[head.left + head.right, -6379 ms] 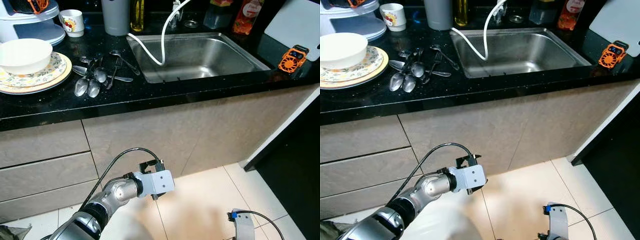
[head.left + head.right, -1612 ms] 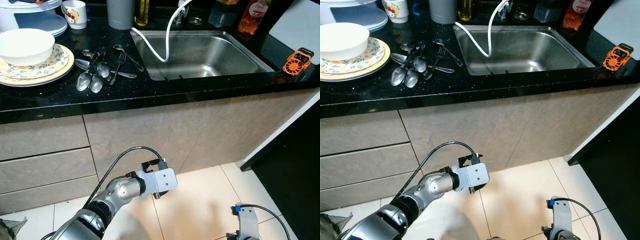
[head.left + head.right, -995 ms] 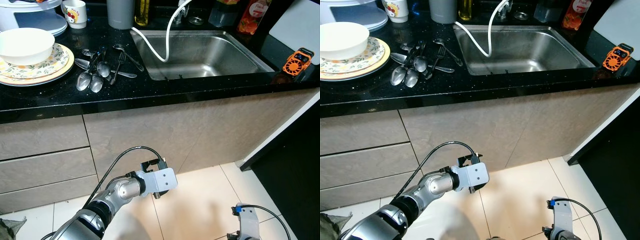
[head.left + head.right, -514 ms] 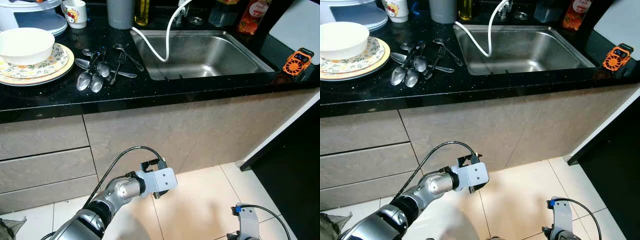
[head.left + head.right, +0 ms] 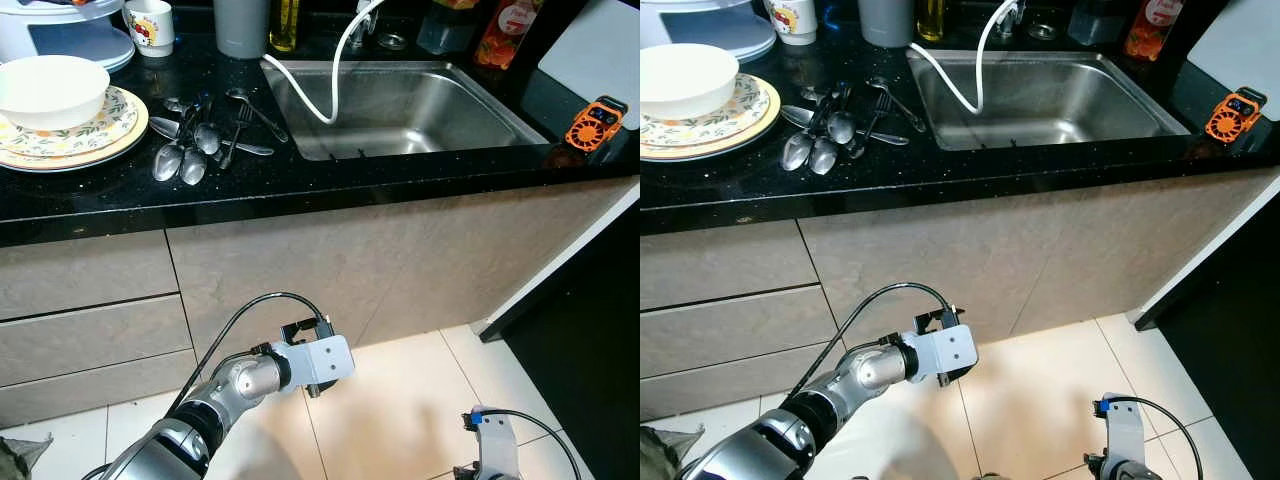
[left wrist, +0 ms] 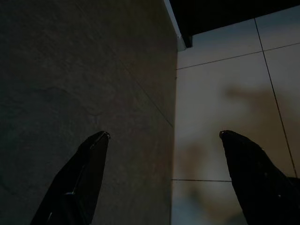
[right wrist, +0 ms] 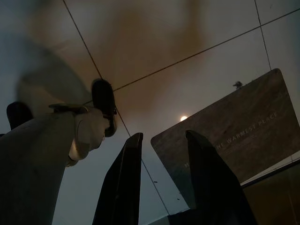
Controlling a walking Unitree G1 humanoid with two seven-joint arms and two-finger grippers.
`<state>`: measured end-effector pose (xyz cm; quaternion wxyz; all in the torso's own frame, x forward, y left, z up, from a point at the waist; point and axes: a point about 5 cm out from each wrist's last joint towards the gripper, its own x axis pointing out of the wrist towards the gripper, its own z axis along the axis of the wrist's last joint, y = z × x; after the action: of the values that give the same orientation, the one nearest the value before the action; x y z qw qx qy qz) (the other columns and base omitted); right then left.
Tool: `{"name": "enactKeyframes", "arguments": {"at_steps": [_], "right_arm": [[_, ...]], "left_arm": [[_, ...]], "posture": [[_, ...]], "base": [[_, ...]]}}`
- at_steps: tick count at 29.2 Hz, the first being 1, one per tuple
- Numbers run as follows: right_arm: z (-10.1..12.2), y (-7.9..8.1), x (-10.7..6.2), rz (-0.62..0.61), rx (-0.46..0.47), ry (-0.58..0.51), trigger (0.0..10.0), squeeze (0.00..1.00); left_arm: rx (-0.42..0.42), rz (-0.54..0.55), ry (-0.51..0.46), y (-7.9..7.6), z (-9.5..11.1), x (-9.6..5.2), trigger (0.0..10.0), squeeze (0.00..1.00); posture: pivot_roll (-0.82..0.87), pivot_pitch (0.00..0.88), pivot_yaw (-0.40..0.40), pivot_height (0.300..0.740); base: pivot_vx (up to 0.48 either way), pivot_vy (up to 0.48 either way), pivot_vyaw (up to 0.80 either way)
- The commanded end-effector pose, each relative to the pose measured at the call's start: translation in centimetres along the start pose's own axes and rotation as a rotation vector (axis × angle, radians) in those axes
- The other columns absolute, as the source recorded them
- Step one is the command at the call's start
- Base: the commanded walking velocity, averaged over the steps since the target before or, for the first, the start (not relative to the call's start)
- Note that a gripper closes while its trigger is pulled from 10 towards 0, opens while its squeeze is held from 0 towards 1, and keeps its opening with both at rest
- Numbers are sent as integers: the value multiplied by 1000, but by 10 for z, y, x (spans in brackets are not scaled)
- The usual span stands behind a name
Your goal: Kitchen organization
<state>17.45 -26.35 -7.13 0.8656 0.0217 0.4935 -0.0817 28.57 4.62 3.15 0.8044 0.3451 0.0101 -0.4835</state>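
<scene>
Hanging low before the cabinet front (image 5: pixel 330 250), the left gripper (image 6: pixel 164 136) is spread wide, empty; at five o'clock the right gripper (image 7: pixel 164 140) is narrowly parted, nothing held.

Home kitchen: steel sink (image 5: pixel 400 105), black countertop (image 5: pixel 250 190), loose cutlery (image 5: pixel 200 135), stacked plates (image 5: pixel 85 140)

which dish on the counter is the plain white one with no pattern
The plain white bowl, sitting on top of the stacked floral-patterned plates. The small white mug behind them carries a coloured print.
</scene>
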Motion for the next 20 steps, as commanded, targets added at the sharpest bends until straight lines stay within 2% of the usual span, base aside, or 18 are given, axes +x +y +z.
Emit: {"name": "enactKeyframes", "arguments": {"at_steps": [1, 20], "right_arm": [[-7, -2, -1, -6, -2, 29, 10000, 0], [-5, 5, 1, 2, 26, 17, 10000, 0]], "left_arm": [[-17, -25, -9, -8, 3, 4, 10000, 0], [-16, -24, -2, -4, 0, 0, 10000, 0]], "posture": [[142, 101, -110, 740], [105, 81, -86, 740]], "base": [[0, 0, 0], [0, 0, 0]]}}
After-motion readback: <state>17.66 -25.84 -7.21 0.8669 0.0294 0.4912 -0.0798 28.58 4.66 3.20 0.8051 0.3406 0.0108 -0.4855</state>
